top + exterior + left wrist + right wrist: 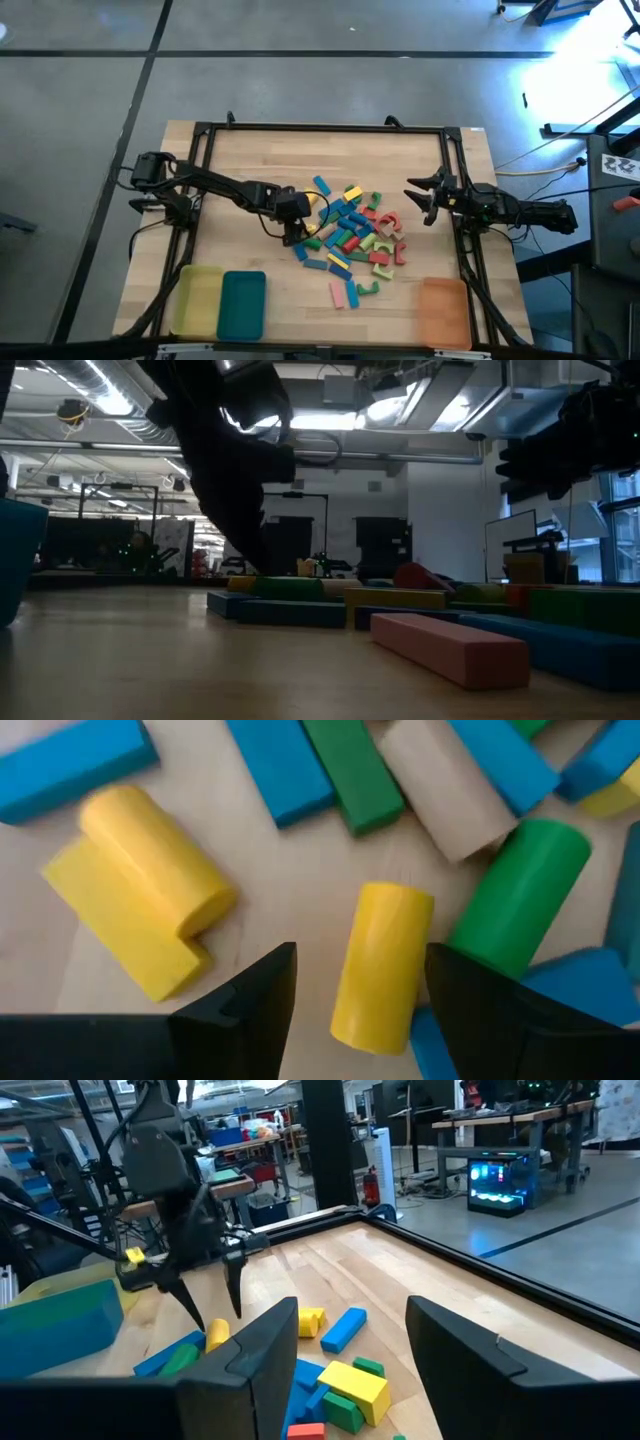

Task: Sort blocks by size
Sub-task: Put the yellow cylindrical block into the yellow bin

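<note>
Left claw [360, 1010] spread wide, straddling yellow cylinder [382, 965] in blocks [350, 240] on counter [250, 160]. Likely light, rigid, rolls; pinch mid-length across curved sides. Right claw [425, 198] released, waiting aside.

Green cylinder [520, 895] partly behind jaws

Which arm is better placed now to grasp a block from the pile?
The left. Its claw is open astride a yellow cylinder block at the pile's edge, while the right claw waits open, clear of the pile.
</note>
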### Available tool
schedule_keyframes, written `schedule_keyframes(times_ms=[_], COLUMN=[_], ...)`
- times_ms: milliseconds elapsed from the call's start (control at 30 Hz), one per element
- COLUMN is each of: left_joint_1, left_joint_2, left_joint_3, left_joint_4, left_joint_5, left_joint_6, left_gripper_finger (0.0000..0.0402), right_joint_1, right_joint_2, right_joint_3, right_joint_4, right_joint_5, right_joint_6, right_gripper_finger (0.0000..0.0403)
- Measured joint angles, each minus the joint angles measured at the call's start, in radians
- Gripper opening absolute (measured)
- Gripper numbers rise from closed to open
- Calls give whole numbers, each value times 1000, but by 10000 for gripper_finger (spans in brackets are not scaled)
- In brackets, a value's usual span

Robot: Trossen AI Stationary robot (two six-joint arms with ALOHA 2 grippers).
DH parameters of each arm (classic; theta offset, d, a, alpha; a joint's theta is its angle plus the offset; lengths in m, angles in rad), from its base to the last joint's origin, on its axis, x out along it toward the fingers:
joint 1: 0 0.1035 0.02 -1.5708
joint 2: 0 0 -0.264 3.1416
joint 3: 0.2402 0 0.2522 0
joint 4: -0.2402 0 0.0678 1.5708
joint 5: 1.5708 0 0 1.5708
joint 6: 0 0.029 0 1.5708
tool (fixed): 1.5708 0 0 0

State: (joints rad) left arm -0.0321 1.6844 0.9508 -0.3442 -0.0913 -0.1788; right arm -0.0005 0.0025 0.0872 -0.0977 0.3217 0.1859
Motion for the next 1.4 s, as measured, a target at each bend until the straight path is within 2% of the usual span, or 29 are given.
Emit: schedule_keyframes(times_ms=[533, 633, 800, 1000, 1167, 1400], left_joint_1=[-14, -14, -13, -13, -14, -19], left_joint_2=[115, 116, 107, 93, 74, 26], left_joint_3=[2, 2, 1, 0, 52, 164], left_joint_4=[50, 50, 46, 36, -31, -275], left_joint_5=[10, 6, 6, 13, 15, 13], left_joint_6=[5, 11, 26, 67, 81, 76], left_gripper_finger=[202, 185, 123, 119, 119, 119], right_joint_1=[0, 0, 0, 0, 0, 0], right_joint_2=[0, 0, 0, 0, 0, 0], right_joint_3=[0, 0, 0, 0, 0, 0], right_joint_4=[0, 0, 0, 0, 0, 0], right_joint_5=[0, 0, 0, 0, -1, 0], right_joint_6=[0, 0, 0, 0, 0, 0], right_gripper_finger=[190, 190, 190, 190, 190, 190])
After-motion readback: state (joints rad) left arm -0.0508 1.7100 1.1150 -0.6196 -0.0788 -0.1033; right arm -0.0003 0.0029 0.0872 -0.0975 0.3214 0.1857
